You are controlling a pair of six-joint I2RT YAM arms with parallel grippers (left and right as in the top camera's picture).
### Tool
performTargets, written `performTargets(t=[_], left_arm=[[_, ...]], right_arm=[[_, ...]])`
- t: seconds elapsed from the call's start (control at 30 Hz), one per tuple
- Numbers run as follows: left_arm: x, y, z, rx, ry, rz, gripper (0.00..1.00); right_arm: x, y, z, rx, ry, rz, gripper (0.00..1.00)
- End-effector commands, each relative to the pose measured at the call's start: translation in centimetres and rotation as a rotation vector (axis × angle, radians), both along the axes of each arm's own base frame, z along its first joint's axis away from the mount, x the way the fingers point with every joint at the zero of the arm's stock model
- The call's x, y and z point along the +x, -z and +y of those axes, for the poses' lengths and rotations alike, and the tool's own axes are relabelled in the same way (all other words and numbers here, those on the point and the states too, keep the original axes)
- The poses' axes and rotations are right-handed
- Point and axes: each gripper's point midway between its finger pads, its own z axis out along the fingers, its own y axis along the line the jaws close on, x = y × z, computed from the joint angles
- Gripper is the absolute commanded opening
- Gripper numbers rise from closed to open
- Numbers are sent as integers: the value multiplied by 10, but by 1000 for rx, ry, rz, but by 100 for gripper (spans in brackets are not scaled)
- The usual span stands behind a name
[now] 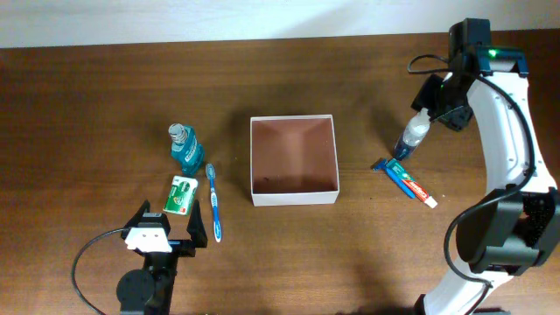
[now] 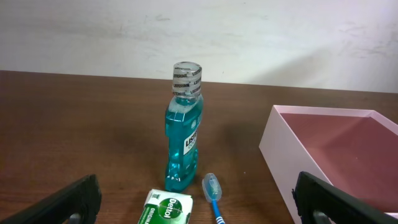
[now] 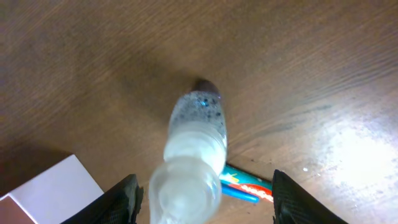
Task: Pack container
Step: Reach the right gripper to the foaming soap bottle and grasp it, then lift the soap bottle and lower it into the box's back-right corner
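Right wrist view: the right gripper (image 3: 206, 202) reaches down toward the right edge of the table (image 1: 87, 105), jaws half open astride a clear bottle (image 3: 196, 134), possibly not gripping. Toothpaste (image 1: 409, 182) lies beside; the container (image 1: 294, 196) sits mid-table.

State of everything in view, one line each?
container: open-topped, empty
mouthwash bottle: upright, capped
toothbrush: lying flat
soap box: lying flat
toothpaste tube: lying flat
clear bottle: between right gripper jaws
right gripper: grip unclear
left gripper: jaws open, empty
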Motion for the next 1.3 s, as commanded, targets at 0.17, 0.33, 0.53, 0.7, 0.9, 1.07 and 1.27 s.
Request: performTargets(t=[0.17,0.33,0.53,0.7,0.9,1.07,1.27], left_arm=[[0,1,0,-10,4,-5,99],[0,1,0,-10,4,-5,99],[0,1,0,-10,4,-5,99],[0,1,0,-10,4,-5,99],[0,1,0,-10,4,-5,99],[0,1,0,-10,4,-5,99],[0,1,0,-10,4,-5,99]], right_arm=[[8,5,14,17,-23,-9,60],[9,20,14,24,-12,27,59],[10,26,14,25,-12,39,48],[10,26,14,24,-12,41,41],[9,26,13,23,-17,42,26],[8,25,12,4,-52,50,24],[5,22,13,-3,-105,52,24]])
